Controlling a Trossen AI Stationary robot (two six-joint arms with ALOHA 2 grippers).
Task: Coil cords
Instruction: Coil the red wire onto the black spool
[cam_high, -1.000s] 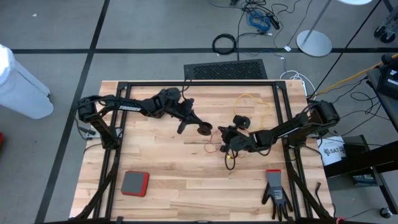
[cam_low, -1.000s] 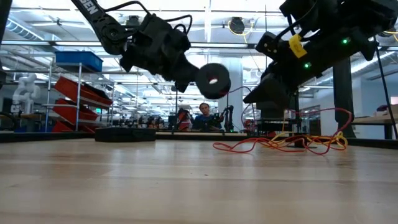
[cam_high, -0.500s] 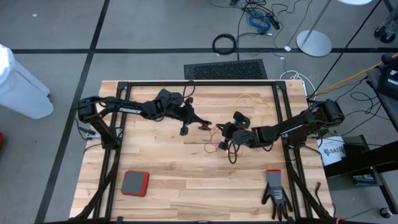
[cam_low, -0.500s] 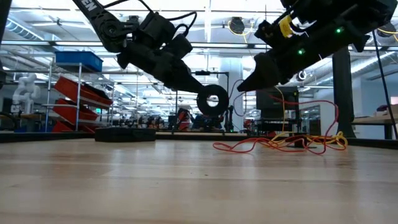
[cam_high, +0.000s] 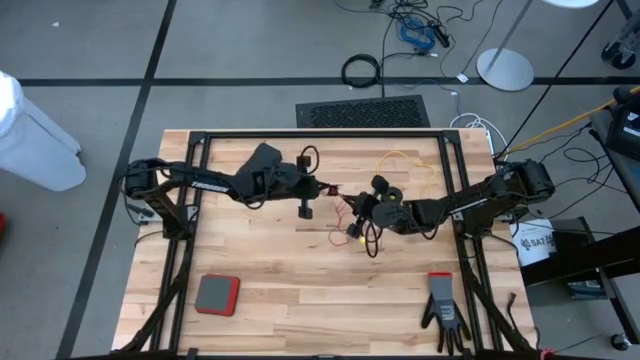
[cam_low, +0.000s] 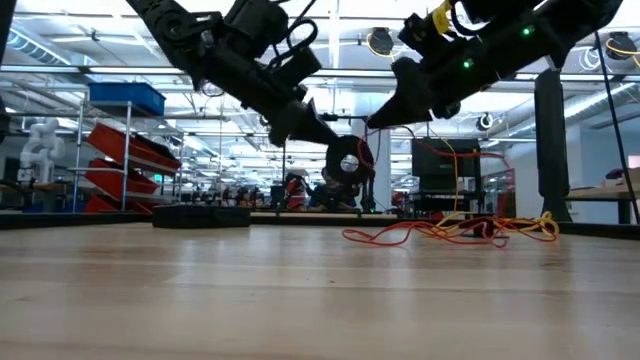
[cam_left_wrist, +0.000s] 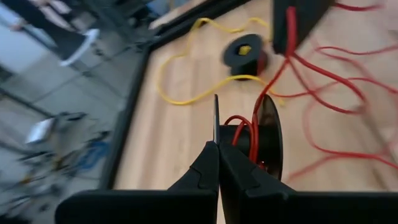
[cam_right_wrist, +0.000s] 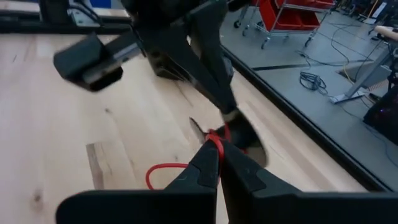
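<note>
Left gripper (cam_left_wrist: 217, 163) clamped on black reel (cam_left_wrist: 264, 138) rim, above table (cam_high: 270, 270) centre. Right gripper (cam_right_wrist: 217, 163) at its 3 o'clock, pinched shut on red cord (cam_right_wrist: 214, 138), apparently.

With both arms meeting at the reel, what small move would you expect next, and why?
Probably the right gripper carries the red cord around the reel for another wrap. Its jaws are shut on the cord right at the reel, which the left gripper holds raised off the table. Loose red cord still lies on the wood.

Red cord (cam_left_wrist: 292, 62), yellow cord (cam_left_wrist: 163, 87), black reels (cam_left_wrist: 244, 55), seemingly.
</note>
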